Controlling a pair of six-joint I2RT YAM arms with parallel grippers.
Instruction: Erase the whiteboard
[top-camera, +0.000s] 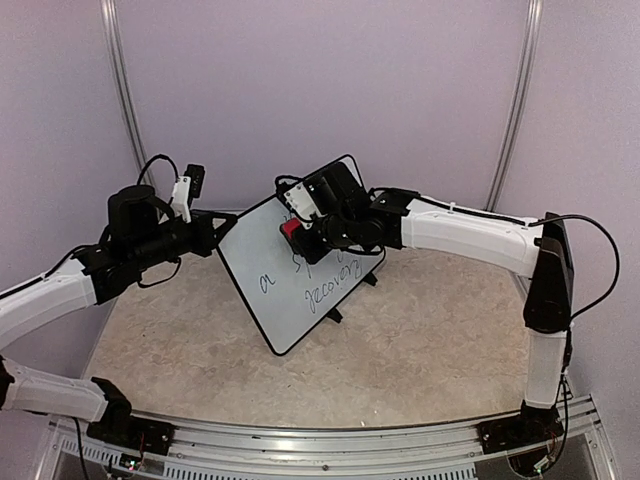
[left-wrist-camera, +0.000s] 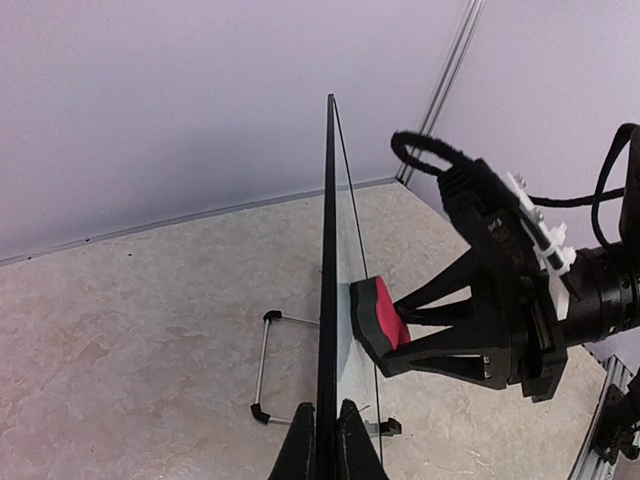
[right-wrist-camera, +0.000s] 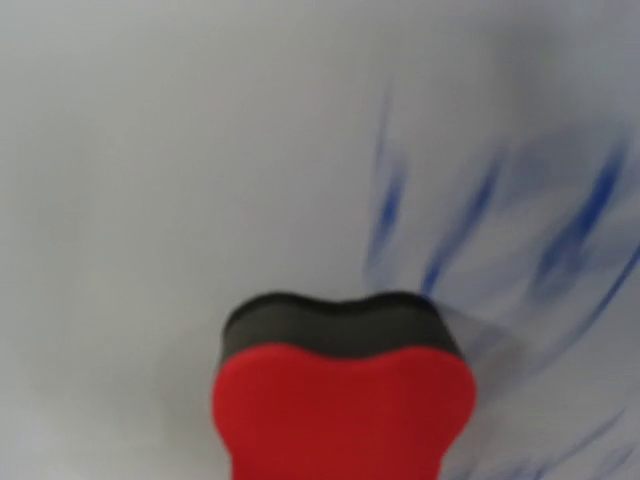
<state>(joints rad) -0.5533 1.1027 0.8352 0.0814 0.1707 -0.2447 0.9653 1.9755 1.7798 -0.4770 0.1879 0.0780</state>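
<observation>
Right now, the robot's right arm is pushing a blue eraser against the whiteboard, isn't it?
Not quite: the eraser is red with a dark pad, not blue, which the right wrist view shows clearly. The rest is right: the right end effector is pushing it against the whiteboard.

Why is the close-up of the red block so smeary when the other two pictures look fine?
Right wrist: the eraser sits very near the lens, and the blue writing on the whiteboard is streaked, unfocused. Left wrist: crisp, board seen edge-on. Top external: even light, no glare.
</observation>
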